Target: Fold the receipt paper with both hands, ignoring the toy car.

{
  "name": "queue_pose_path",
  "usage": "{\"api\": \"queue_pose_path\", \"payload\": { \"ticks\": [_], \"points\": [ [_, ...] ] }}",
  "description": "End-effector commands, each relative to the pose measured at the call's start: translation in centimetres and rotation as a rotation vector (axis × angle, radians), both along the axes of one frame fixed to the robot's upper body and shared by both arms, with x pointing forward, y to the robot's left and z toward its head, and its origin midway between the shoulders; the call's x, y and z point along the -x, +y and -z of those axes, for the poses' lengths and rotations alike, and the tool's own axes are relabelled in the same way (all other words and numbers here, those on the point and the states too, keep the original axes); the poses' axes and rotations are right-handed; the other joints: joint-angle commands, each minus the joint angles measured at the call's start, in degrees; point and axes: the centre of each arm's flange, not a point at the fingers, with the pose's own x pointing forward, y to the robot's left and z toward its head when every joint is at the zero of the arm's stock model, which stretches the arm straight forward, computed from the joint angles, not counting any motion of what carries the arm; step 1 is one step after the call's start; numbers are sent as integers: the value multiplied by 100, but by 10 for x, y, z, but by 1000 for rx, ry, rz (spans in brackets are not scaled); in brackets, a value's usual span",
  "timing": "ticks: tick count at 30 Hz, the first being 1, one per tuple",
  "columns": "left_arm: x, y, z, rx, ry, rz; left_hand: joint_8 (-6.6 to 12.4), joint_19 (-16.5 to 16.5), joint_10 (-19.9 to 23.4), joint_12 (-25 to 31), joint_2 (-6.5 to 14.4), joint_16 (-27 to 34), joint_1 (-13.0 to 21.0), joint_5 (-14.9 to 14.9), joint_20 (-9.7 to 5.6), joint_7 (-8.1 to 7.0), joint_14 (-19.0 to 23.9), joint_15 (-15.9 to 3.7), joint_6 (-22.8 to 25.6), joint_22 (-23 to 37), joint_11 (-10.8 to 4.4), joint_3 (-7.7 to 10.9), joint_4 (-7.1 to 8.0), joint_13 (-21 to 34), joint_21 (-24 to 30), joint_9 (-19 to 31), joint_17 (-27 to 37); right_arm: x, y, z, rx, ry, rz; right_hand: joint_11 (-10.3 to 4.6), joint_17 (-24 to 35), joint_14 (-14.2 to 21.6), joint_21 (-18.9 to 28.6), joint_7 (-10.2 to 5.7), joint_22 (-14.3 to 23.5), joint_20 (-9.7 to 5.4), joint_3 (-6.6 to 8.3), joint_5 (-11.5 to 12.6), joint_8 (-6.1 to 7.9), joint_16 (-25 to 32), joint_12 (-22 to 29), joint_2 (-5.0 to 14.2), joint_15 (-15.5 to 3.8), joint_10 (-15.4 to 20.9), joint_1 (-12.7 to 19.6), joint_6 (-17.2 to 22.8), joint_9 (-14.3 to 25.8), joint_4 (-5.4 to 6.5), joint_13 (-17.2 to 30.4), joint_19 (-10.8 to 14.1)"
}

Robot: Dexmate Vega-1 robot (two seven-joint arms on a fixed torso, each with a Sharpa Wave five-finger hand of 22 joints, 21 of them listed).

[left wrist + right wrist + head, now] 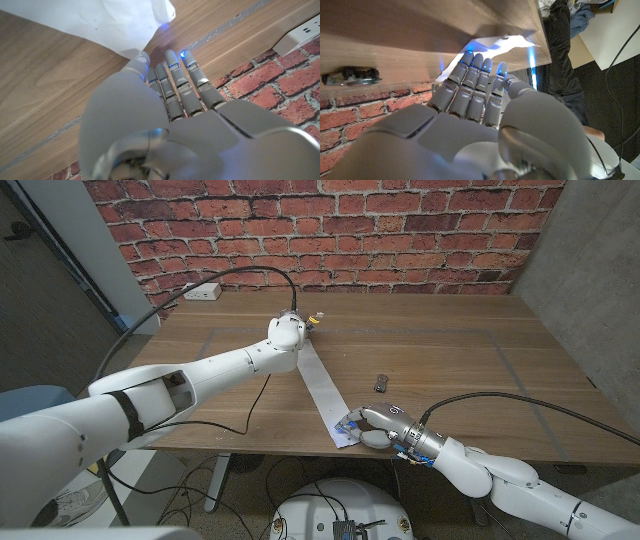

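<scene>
Our right fingertips (475, 62) are pinching the near end of the receipt paper (322, 388) right at the table's (450, 370) front edge, and the left fingers (172, 82) look partly open at the far end, though we can't tell if they're actually gripping it. The strip lies stretched out diagonally between left hand (290, 328) and right hand (368, 426). So no fold yet, we reckon. Toy car (381, 383) sits just beside the strip, untouched.

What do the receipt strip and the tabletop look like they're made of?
Receipt paper: thin matte white paper, apparently; its end curls and creases near the left hand, and light glows through it by the right hand. Table: wood or wood-look laminate, brown with visible grain, low sheen.
</scene>
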Motion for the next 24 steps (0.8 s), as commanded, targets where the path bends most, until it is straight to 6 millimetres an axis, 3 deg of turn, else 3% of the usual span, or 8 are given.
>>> {"api": "queue_pose_path", "payload": {
  "ticks": [1,5,7,10,11,15,18,24],
  "points": [
    [2,-3,4,-38,5,-28,-237,-165,-234,-149,-73,-238,-513,-67,92,-29,-229,-229,-450,-30,50,-171,174,-101,-12,-53,-139,-6,-4,2,52,4,29,121,6,400,100,101,22,2,-71,-2,87,108,66,-37,-31,452,-224,441,17,114,5,172],
    [3,-4,2,-36,34,-23,-333,-172,-272,-211,-127,-297,-803,-98,99,-38,-269,-190,-600,-47,82,-280,278,-168,-8,-101,-192,-7,1,5,114,18,47,201,-85,615,145,200,29,23,-233,-1,68,66,20,-108,-2,743,-559,851,-2,284,-4,198],
    [5,-3,1,-27,49,-16,-382,-185,-379,-280,-124,-322,-956,-108,137,-48,-304,-154,-688,-55,115,-327,342,-205,-12,-128,-209,-9,4,8,144,32,57,216,-111,440,116,200,29,72,-351,25,-43,-60,-104,-96,37,610,-827,797,-6,463,-5,92],
    [9,0,0,-15,52,-12,-402,-261,-414,-333,-139,-361,-1150,-121,170,-60,-392,-82,-713,-62,110,-396,420,-247,-40,-159,-226,-11,8,10,193,61,89,152,-121,-193,-47,130,21,143,-606,102,-261,-436,-273,-48,170,207,-1482,380,0,805,6,-352],
    [10,0,-1,-17,53,-15,-409,-287,-415,-342,-131,-366,-1192,-122,176,-47,-406,-70,-725,-64,109,-406,440,-256,-50,-166,-228,-12,8,11,203,61,98,48,-115,-465,-119,129,17,178,-657,128,-268,-572,-284,-32,260,53,-1655,215,5,830,7,-529],
    [14,4,-1,-12,89,-29,-435,-385,-464,-402,-103,-406,-1312,-117,217,-39,-511,-13,-777,-69,154,-427,485,-296,-89,-198,-245,-14,11,13,225,40,141,47,-82,-1229,-424,138,-4,215,-835,191,-262,-839,-286,-33,279,-296,-2180,-153,13,878,14,-1251],
    [16,3,-1,-34,105,-50,-443,-401,-495,-435,-107,-405,-1335,-114,219,-43,-507,-14,-796,-71,154,-430,482,-315,-96,-213,-258,-17,12,13,232,40,148,26,-76,-1367,-449,150,-10,209,-875,209,-273,-850,-284,-33,261,-379,-2303,-265,13,879,14,-1302],
    [10,6,3,-28,118,-85,-428,-212,-381,-496,-104,-392,-1182,-84,192,-22,-406,-51,-777,-76,137,-329,299,-406,-27,-279,-346,-19,12,12,234,35,134,40,-77,-1312,-442,118,-16,213,-885,233,-214,-799,-234,-13,236,-303,-2392,-177,13,868,13,-1270]
  ]
}}
